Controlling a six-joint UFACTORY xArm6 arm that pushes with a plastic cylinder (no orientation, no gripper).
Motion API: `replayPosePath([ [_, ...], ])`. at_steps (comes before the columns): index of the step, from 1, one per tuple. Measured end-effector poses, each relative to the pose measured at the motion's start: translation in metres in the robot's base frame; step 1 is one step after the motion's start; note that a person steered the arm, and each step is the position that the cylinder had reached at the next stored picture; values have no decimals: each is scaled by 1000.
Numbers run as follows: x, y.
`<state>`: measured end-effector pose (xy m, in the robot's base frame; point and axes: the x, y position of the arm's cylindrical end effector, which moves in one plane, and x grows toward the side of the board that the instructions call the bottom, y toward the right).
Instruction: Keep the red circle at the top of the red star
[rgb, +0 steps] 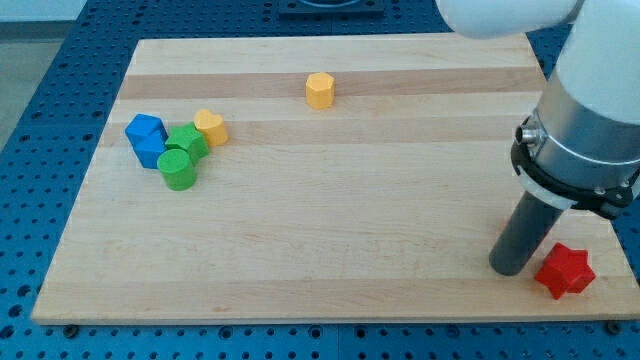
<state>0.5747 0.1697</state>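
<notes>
The red star (565, 271) lies near the board's bottom right corner. My tip (511, 270) rests on the board just to the star's left, very close to it; I cannot tell whether they touch. No red circle shows anywhere in the view. The arm's body covers the right edge of the board above the star, so that area is hidden.
A yellow hexagon (320, 90) sits near the top middle. At the left is a cluster: a yellow heart (211, 127), a blue block (147, 139), a green star (188, 141) and a green cylinder (179, 170). The wooden board (330, 220) ends close below and right of the red star.
</notes>
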Motion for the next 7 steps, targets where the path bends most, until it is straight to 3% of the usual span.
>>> replayPosePath([
  [2,-63,-21],
  [3,-68,13],
  [7,-52,22],
])
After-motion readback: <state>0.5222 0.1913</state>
